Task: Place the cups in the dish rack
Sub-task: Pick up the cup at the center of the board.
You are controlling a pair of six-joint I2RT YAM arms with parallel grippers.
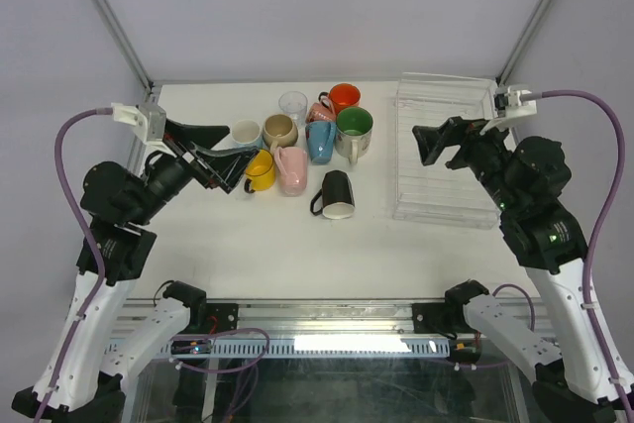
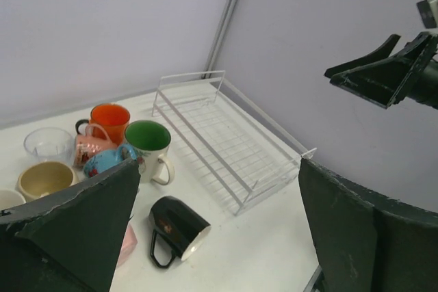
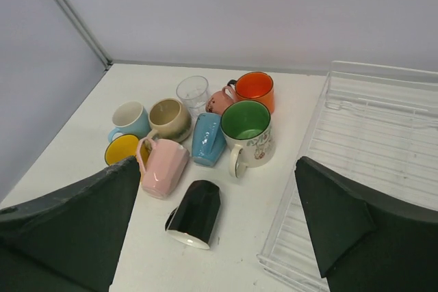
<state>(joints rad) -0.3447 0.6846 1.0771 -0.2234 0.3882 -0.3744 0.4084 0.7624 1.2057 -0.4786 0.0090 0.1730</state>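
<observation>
Zero cups (image 1: 292, 167) loaded: all sit on the table (image 1: 248, 245) before the left gripper (image 1: 234, 146), the dish rack (image 1: 446, 195) under the right gripper (image 1: 424, 146) bare; both grippers gape, holding nothing.

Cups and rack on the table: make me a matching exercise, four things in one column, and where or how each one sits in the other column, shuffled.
Things:
1. black mug
2. glass tumbler
3. green-inside mug
4. dish rack

Descriptions:
A. upright, the cup closest to the rack
B. on the right, no cups in it
C. on its side, apart from the group
D. upright, see-through, at the group's far edge

Pairs: 1-C, 2-D, 3-A, 4-B
</observation>
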